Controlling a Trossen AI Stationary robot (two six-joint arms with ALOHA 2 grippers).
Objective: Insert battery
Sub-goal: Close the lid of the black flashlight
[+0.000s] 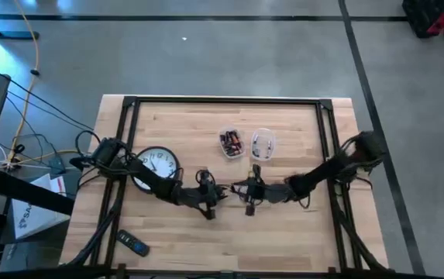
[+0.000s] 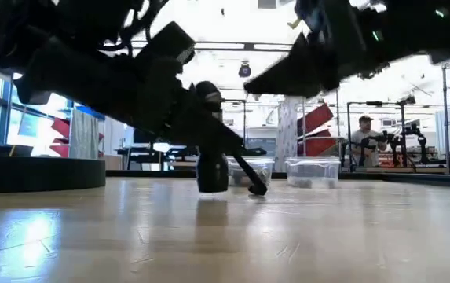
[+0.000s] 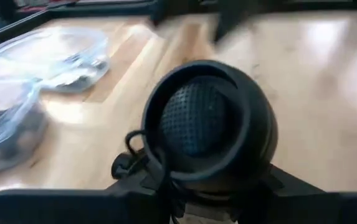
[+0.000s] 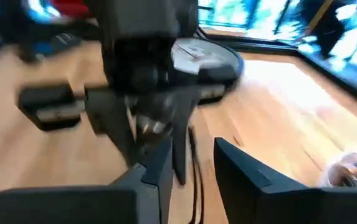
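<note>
Left wrist view shows the left gripper (image 3: pixel 206 186) clamped on a round dark device (image 3: pixel 206 124) with a mesh face, which hides its own fingertips. Right wrist view shows the right gripper (image 4: pixel 190 165) with fingers (image 4: pixel 247 171) slightly parted and nothing clearly between them; whether a battery sits there cannot be made out (the picture is smeared by motion). Just ahead of those fingers hangs the left gripper. The high view shows both grippers meeting mid-table, the left gripper (image 1: pixel 208 198) facing the right gripper (image 1: pixel 249 194). Beyond them sit two clear tubs (image 1: pixel 246 144), one holding batteries (image 1: pixel 231 142), with a wall clock (image 1: pixel 156 165) beside the left arm and a remote (image 1: pixel 133 245) near the table's front edge.
</note>
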